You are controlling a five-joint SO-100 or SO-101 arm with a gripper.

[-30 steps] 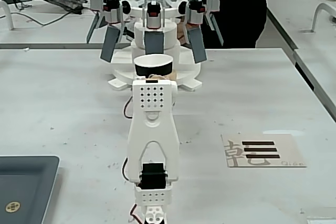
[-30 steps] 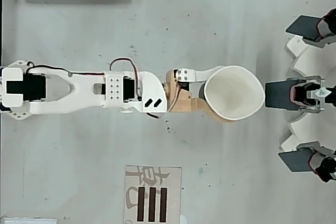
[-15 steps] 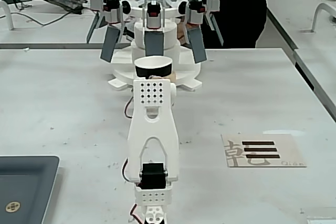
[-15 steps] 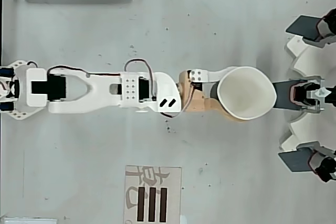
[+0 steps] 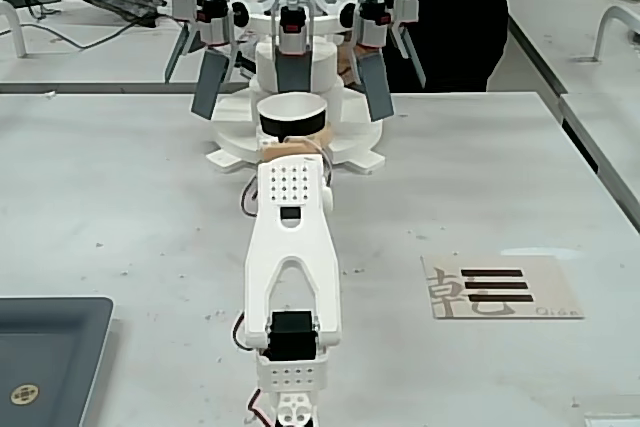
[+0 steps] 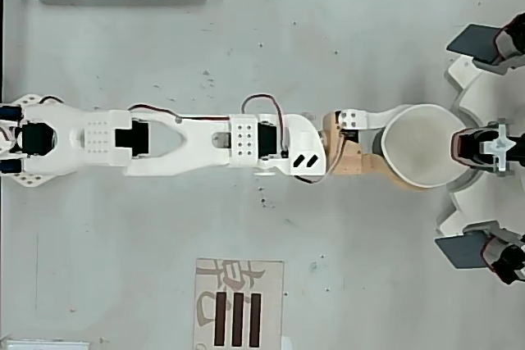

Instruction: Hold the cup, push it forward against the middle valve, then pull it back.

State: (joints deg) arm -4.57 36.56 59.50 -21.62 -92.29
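The cup (image 5: 290,113) is black-walled with a white rim and inside, and my gripper (image 5: 292,143) is shut on it, one finger on each side. It is held at the front edge of the white base of a dispenser, directly in front of the middle valve (image 5: 297,73), a flat grey paddle under a black-and-red cap. In the overhead view the cup (image 6: 422,147) is an open white circle at the end of my outstretched arm. My gripper (image 6: 402,147) clasps its left half. Its right rim meets the middle valve (image 6: 484,145); I cannot tell whether the cup presses on it.
Slanted grey paddles (image 5: 210,83) (image 5: 376,85) flank the cup on both sides. The dispenser's white base (image 5: 225,143) spreads around it, with clear tubing above. A dark grey tray (image 5: 50,347) lies beside my arm's base. A card with black bars (image 5: 500,287) lies on the table.
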